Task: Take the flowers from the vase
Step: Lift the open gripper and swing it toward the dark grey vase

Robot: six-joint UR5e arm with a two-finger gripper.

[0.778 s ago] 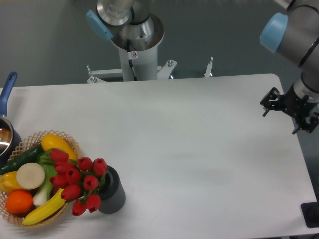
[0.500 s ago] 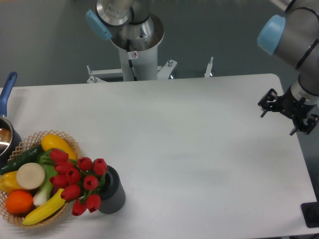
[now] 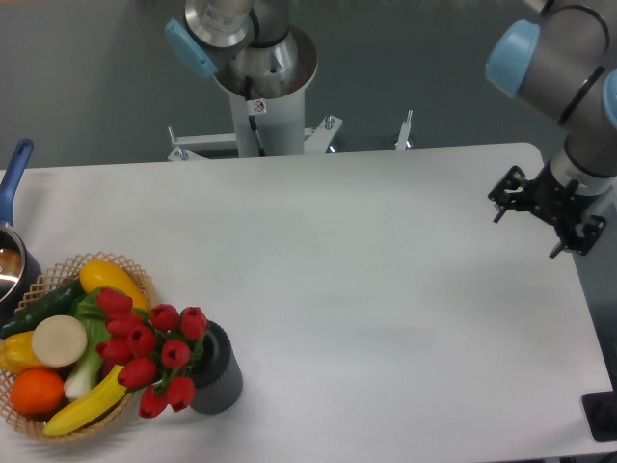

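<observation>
- Flowers (image 3: 152, 353) sit in the vase (image 3: 219, 374), front-left on the table (image 3: 366, 289), beside the basket (image 3: 137, 280); position unchanged.
- Gripper (image 3: 542, 217) has shifted slightly left and up over the right edge; jaws are open.

light: even, bright | shadows: soft | focus: perhaps slightly soft

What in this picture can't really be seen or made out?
- Flowers: the stems are hidden inside the vase and behind the buds.
- Pot: cut off by the left edge.
- Basket: its bottom is covered by the produce.
</observation>
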